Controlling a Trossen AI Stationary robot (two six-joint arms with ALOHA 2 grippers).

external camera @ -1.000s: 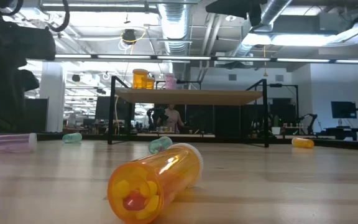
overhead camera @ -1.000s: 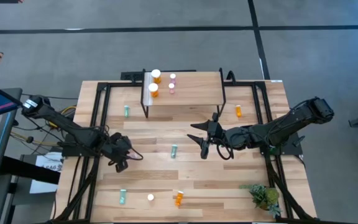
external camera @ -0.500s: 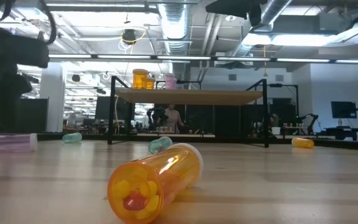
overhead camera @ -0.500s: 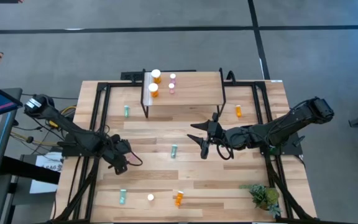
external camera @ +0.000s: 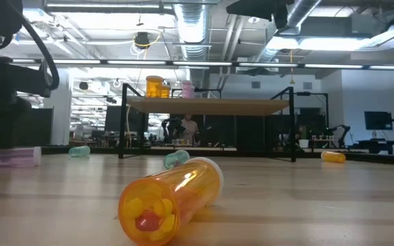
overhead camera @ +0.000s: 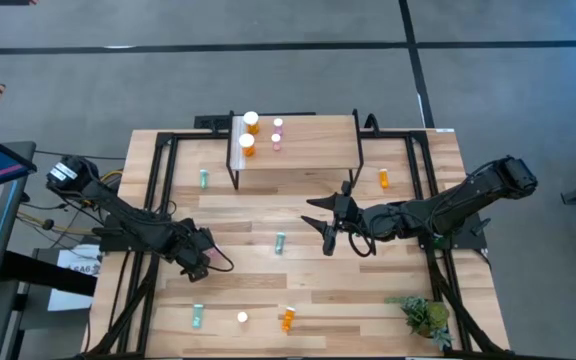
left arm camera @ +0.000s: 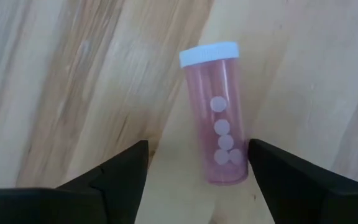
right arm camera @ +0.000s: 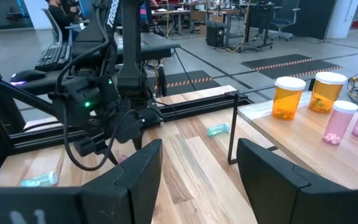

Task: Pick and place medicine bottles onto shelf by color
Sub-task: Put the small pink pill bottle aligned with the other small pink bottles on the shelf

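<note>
Sitting on the shelf (overhead camera: 298, 150) already: four bottles, two orange, two pink. Hovering left hand (left arm camera: 194, 177), fingers apart, around a lying pink bottle (left arm camera: 218, 118); waiting mid-bench, right hand (overhead camera: 330, 232), spread too.

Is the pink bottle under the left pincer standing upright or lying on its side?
Lying on its side: the pink bottle shows its full length flat on the table, white cap sideways.

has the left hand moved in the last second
Yes. In the low view the left hand has moved down, toward the table top.
</note>
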